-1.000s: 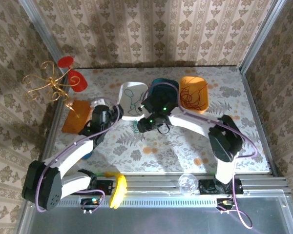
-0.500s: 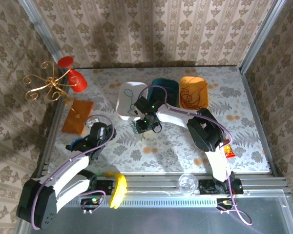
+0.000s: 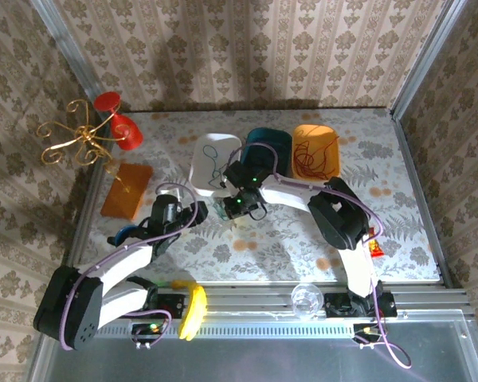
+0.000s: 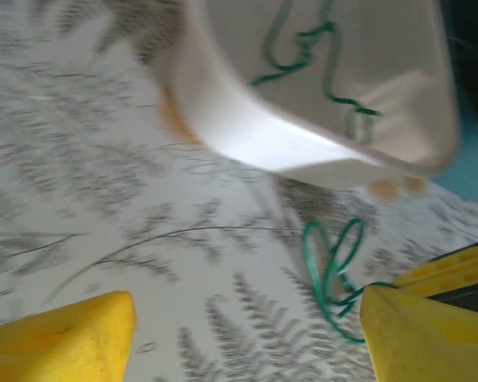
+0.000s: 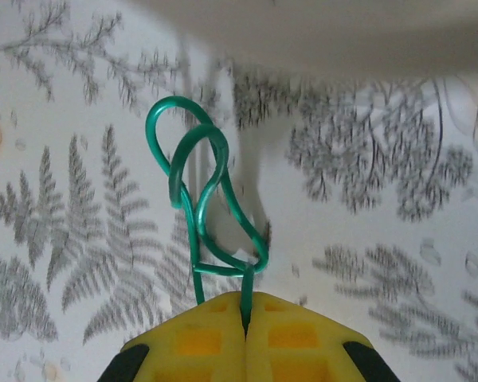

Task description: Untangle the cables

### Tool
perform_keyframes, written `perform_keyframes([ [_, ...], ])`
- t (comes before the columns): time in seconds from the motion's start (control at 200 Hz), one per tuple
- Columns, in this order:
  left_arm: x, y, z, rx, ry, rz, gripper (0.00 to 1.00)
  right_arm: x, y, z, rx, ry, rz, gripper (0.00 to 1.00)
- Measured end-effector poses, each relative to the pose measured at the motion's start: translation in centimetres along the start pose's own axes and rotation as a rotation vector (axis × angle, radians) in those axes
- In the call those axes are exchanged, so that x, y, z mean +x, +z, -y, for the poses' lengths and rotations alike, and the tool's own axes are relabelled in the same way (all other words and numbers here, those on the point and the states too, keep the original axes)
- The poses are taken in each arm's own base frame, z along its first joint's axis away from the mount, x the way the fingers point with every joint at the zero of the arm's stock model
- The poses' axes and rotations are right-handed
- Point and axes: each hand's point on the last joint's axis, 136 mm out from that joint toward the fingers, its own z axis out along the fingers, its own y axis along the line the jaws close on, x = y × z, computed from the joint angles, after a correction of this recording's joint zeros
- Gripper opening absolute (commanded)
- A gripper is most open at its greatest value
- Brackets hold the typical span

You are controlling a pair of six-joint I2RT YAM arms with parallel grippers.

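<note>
At the near side of the surface (image 3: 287, 231) the left fingers (image 4: 64, 338) stand wide apart with nothing between them, held low over the fern pattern and pointing toward a white tray (image 4: 247, 135). Just ahead of them and to their right, a green cable (image 4: 331, 263) lies in a small tangle of loops on the surface. The right fingers (image 5: 199, 338) are pressed together on this cable (image 5: 199, 183) — one strand runs straight into the seam between the yellow tips, and two or three narrow loops stand out beyond them, crossing one another. From above, the right fingers (image 3: 233, 208) sit just at the near edge of the white tray (image 3: 203, 185).

A thin green strand (image 4: 303, 56) lies loosely curled inside that tray; whether it joins the clamped loops cannot be told. Beside the tray, further right, stand a teal tray (image 3: 271, 142) and then an orange tray (image 3: 315, 131) — the latter holding a coiled red cable (image 3: 307, 163).
</note>
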Motion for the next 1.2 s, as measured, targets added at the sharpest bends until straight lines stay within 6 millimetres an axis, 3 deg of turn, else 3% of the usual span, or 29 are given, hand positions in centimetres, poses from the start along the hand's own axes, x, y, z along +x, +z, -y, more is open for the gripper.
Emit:
perform_keyframes([
  [0.15, -0.5, -0.1, 3.5, 0.162, 0.056, -0.03, 0.71, 1.6, -3.0, -0.1, -0.07, 0.007, 0.013, 0.02],
  [0.39, -2.2, -0.7, 8.5, 0.339, 0.132, -0.026, 0.61, -0.2, -8.3, -2.2, -0.254, -0.023, 0.12, 0.03],
  [0.62, -2.7, -0.9, 9.5, 0.394, 0.12, -0.016, 0.6, -0.6, -11.0, -2.1, -0.366, 0.009, 0.176, 0.03],
  [0.85, -5.5, -0.9, 9.8, 0.475, 0.011, 0.06, 0.55, -1.5, -12.9, -2.4, -0.431, 0.022, 0.23, 0.03],
  [0.975, -5.1, -0.6, 10.2, 0.513, -0.007, 0.031, 0.55, -1.8, -13.4, -2.9, -0.452, 0.023, 0.242, 0.03],
  [1.2, -4.3, -0.2, 10.7, 0.551, -0.021, -0.017, 0.36, -2.0, -13.6, -3.0, -0.461, 0.024, 0.25, 0.03],
])
